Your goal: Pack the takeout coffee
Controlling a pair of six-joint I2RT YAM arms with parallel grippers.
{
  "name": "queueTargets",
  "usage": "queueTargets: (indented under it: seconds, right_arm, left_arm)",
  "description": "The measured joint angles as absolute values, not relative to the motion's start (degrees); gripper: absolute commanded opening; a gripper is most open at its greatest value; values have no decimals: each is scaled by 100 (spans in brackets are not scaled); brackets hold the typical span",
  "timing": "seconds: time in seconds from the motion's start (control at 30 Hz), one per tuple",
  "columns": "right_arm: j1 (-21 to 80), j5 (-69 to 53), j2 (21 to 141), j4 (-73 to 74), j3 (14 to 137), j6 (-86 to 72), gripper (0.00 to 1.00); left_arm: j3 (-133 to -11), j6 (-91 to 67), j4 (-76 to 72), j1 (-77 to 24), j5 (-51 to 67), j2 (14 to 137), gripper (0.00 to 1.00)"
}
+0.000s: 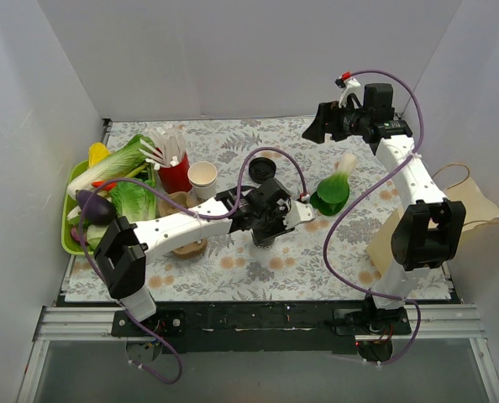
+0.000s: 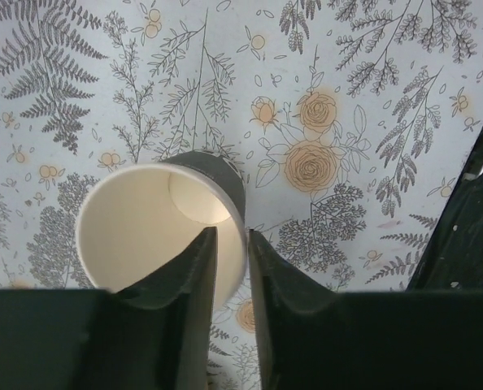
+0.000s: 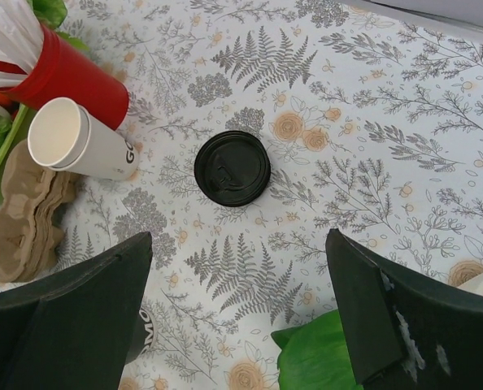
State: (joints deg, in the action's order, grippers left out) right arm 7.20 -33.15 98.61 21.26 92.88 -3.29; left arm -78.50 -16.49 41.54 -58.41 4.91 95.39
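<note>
Your left gripper (image 2: 232, 231) points down at an open paper cup (image 2: 144, 236), cream inside and dark on its outer wall, in the lower left of the left wrist view. One finger (image 2: 184, 284) sits inside the mouth and the other just outside, with the cup's wall running through the narrow slit between them. The pads are not pressing on that wall. Your right gripper (image 3: 240, 234) hangs high in the upper right of the top view, its fingers spread wide with only the floral cloth (image 3: 388, 97) between them. A loose round black coffee (image 3: 232, 168) lid lies flat on the cloth, at the middle of the right wrist view. In the top view it is near the centre, just above the left gripper. Left of it in the right wrist view stands a lidless cream cup (image 3: 71, 138), just beside the red cup (image 3: 79, 85) in the upper left corner. A stack of brown cup carriers (image 3: 26, 211) lies at the left edge, and a green leafy vegetable (image 3: 323, 357) shows at the bottom edge.
</note>
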Motion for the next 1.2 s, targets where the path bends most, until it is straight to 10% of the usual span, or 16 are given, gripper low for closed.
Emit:
queueTargets:
  seconds: [0.3, 0.83, 1.2]
  right_arm:
    - [720, -3474, 9861, 2294, 9282, 132, 94]
    - [1938, -2803, 11824, 4021, 11386, 3271, 65]
    - [2670, -2375, 13141, 4886, 12140, 4563, 59]
  left_arm:
    - [-8047, -1437, 4191, -5747, 467, 9402, 78]
    - [-9271, -2947, 4215, -2875, 707, 7911, 90]
    - [-8680, -3448, 4303, -2694, 891, 7703, 89]
